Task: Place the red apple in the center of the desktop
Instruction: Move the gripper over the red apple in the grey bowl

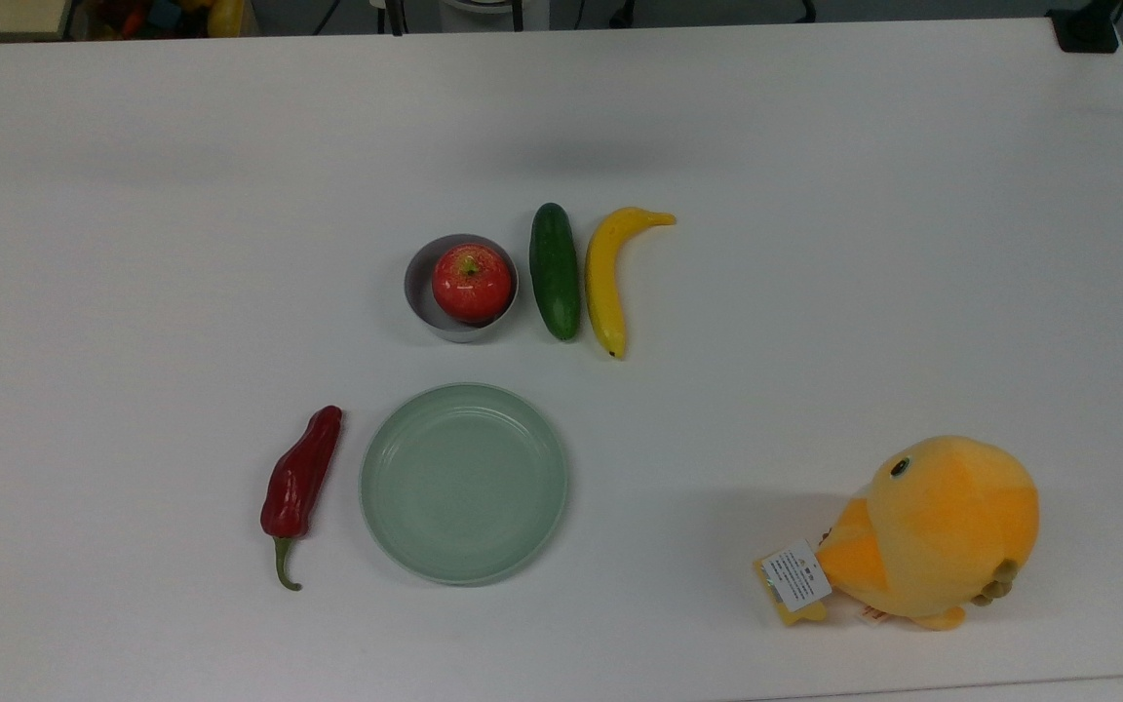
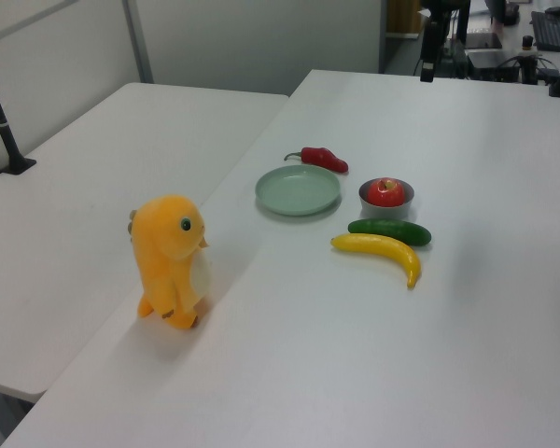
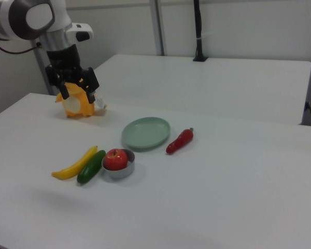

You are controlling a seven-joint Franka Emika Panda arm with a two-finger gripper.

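red apple (image 1: 471, 283) — in grey bowl (image 1: 422, 302)

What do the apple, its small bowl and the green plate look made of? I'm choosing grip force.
Red apple: glossy, evenly coloured skin with sharp highlights, probably a plastic replica, though not certain. Grey bowl: smooth, matte, uniform grey, likely plastic. Green plate: pale, satin finish with soft molded rings, likely plastic or melamine.

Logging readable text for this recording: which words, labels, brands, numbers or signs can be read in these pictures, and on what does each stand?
No text can be read.
White paper tag on the orange plush chick toy: dark print lines, too small to read.
Round glossy red apple, small grey bowl, dark green cucumber, yellow banana, dark-red chili pepper, pale green round plate: no lettering.
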